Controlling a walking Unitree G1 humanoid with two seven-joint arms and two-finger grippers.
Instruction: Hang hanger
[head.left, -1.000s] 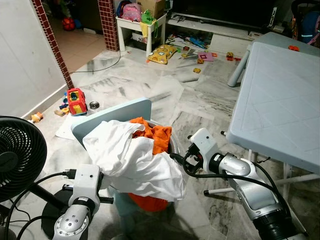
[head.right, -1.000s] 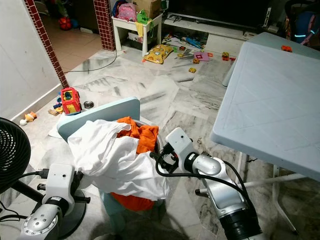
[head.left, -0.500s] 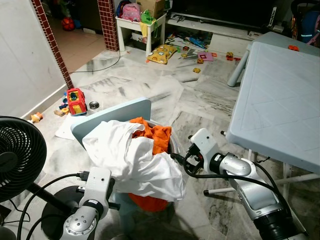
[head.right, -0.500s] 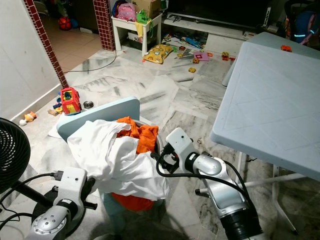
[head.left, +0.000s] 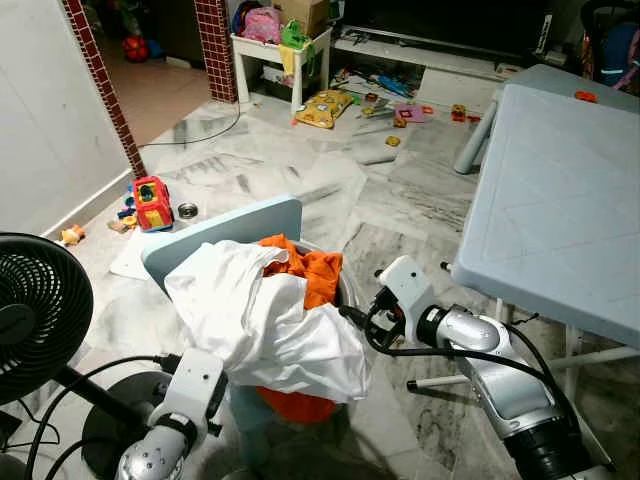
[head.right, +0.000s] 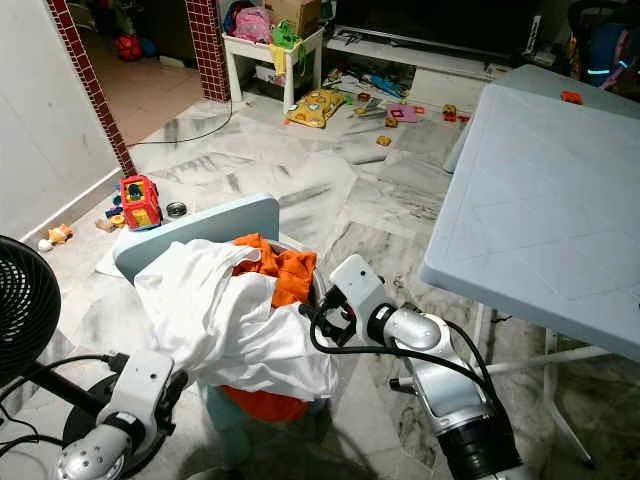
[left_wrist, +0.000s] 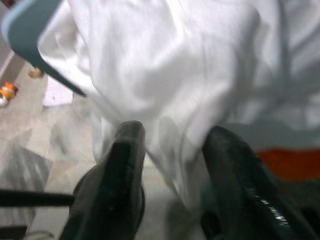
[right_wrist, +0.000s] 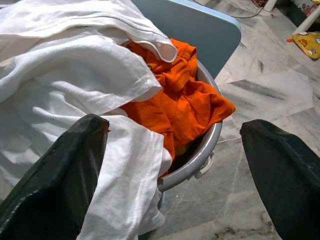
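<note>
Hanger unseen, basin (right_wrist: 200, 155) mostly under white cloth (head.left: 262, 320) and orange cloth (right_wrist: 186, 102).

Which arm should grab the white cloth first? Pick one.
Left. The left gripper is open with the white cloth right between its fingers; the right gripper, also open, faces the basin's rim.

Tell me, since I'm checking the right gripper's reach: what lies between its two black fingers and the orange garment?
Bare air: in the right wrist view, the open right gripper faces the orange garment in the grey metal basin, beside the white cloth.
</note>
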